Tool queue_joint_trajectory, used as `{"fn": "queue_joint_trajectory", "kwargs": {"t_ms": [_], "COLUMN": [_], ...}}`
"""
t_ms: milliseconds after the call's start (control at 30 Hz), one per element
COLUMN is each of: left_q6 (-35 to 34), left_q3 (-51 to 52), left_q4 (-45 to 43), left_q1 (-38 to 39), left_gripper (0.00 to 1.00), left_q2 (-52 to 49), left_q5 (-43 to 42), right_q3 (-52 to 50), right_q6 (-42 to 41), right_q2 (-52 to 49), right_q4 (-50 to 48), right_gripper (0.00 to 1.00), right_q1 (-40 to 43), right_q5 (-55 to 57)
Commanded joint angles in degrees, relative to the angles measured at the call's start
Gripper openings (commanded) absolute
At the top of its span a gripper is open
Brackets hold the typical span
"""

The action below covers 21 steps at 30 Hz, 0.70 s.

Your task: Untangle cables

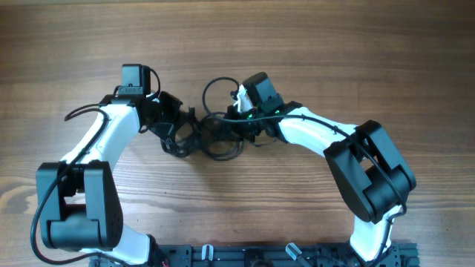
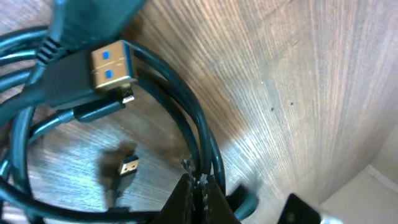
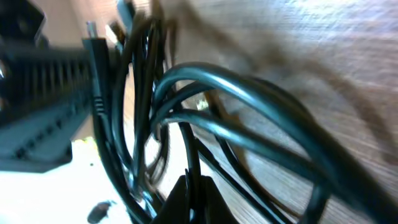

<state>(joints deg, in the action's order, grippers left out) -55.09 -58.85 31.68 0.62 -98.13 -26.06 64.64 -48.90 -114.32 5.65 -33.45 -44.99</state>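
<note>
The cables (image 1: 215,141) lie as a tangled black bundle of loops at the table's middle, between both grippers. My left gripper (image 1: 185,127) meets the bundle from the left, and my right gripper (image 1: 239,124) from the right. In the left wrist view the left gripper (image 2: 200,185) is shut on a dark cable loop (image 2: 199,124). A gold plug with blue inserts (image 2: 112,68) hangs above it, and a small gold plug (image 2: 129,167) lies on the wood. In the right wrist view the right gripper (image 3: 194,185) is shut on a thin black strand (image 3: 189,149) among thicker loops (image 3: 249,87).
The wooden table (image 1: 371,59) stretches all around the bundle. A black rail (image 1: 245,256) runs along the front edge between the arm bases. The left arm's own wire (image 1: 82,113) arcs out to the left.
</note>
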Motion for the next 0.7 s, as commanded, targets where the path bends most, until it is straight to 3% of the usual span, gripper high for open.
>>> {"fn": "queue_joint_trajectory", "kwargs": {"t_ms": [0, 267, 667], "left_q6": [1.18, 2.43, 2.4], "left_q3": [-0.35, -0.35, -0.35], "left_q4": [-2.82, -3.67, -3.65], "left_q1": [-1.51, -1.55, -1.75], "left_gripper": [0.04, 0.04, 0.04], "left_q2": [0.74, 0.74, 0.72], "left_q5": [7.1, 9.18, 9.18], "right_q3": [-0.48, -0.48, 2.12], "right_q6": [13.49, 26.36, 32.33], "right_q2": [0.66, 0.66, 0.98], "right_q4": [3.65, 9.62, 17.14], "right_gripper": [0.04, 0.04, 0.05], "right_q1": [-0.42, -0.42, 0.04], "right_q5": [-6.21, -3.41, -4.57]}}
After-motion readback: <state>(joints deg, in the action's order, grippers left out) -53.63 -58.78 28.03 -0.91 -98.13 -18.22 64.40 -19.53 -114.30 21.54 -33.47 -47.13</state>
